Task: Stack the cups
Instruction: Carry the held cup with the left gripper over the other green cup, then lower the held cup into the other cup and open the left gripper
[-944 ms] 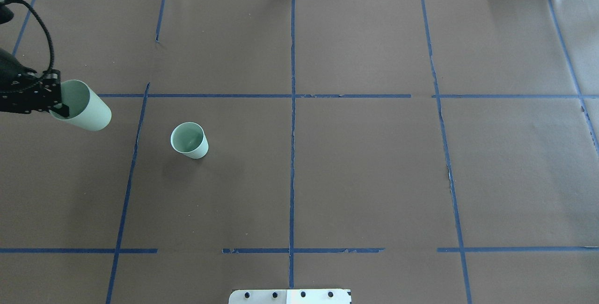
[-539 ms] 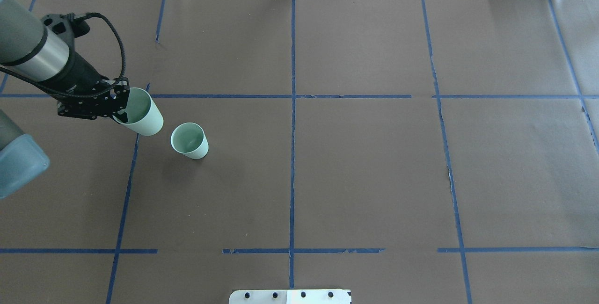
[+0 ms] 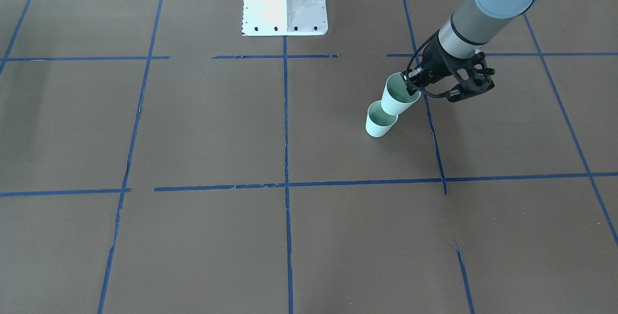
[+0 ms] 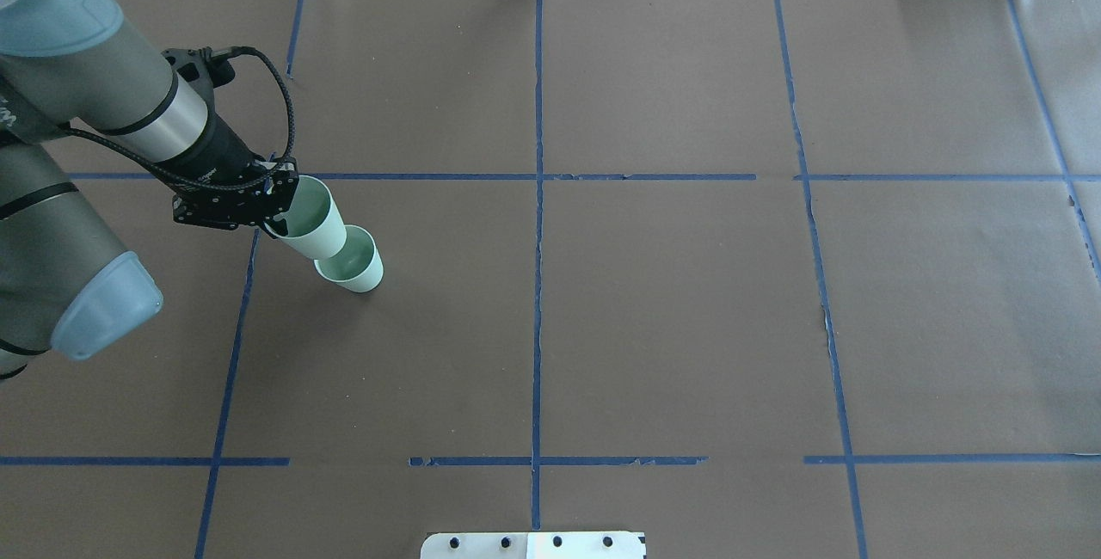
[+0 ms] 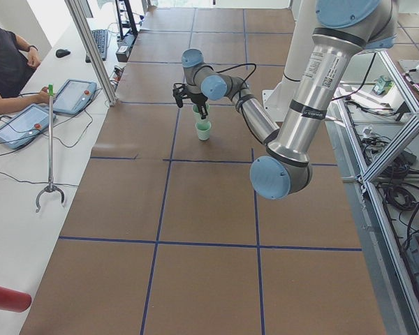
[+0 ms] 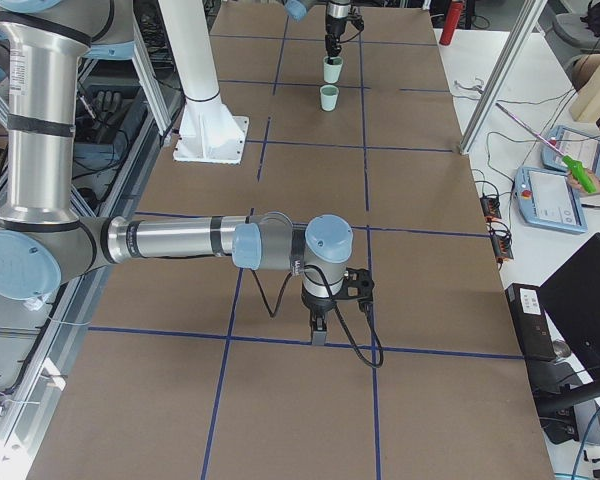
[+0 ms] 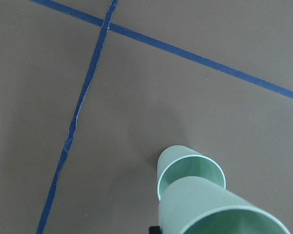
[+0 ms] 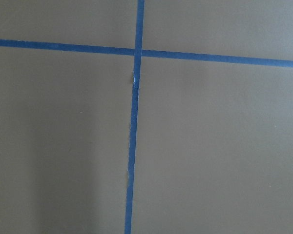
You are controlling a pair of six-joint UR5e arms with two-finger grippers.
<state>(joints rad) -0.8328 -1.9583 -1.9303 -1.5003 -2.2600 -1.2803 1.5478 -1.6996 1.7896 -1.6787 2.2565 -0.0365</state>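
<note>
while the left gripper (image 4: 278,212) clamps one wall of the held cup (image 4: 315,230), tilted just above the standing cup (image 4: 355,267) on the table (image 4: 654,301), the two are not yet nested; each interior shows only darker green. right gripper (image 6: 318,335), well above the table: jaw state cannot be told.

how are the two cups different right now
The held cup is clamped at its rim by the left gripper; the standing cup has no gripper on it. The held cup is raised off the table, with its base near the standing cup's mouth and not seated in it; the standing cup rests on the table. Both are the same pale mint green, tapered and handleless, with mouths up.
</note>
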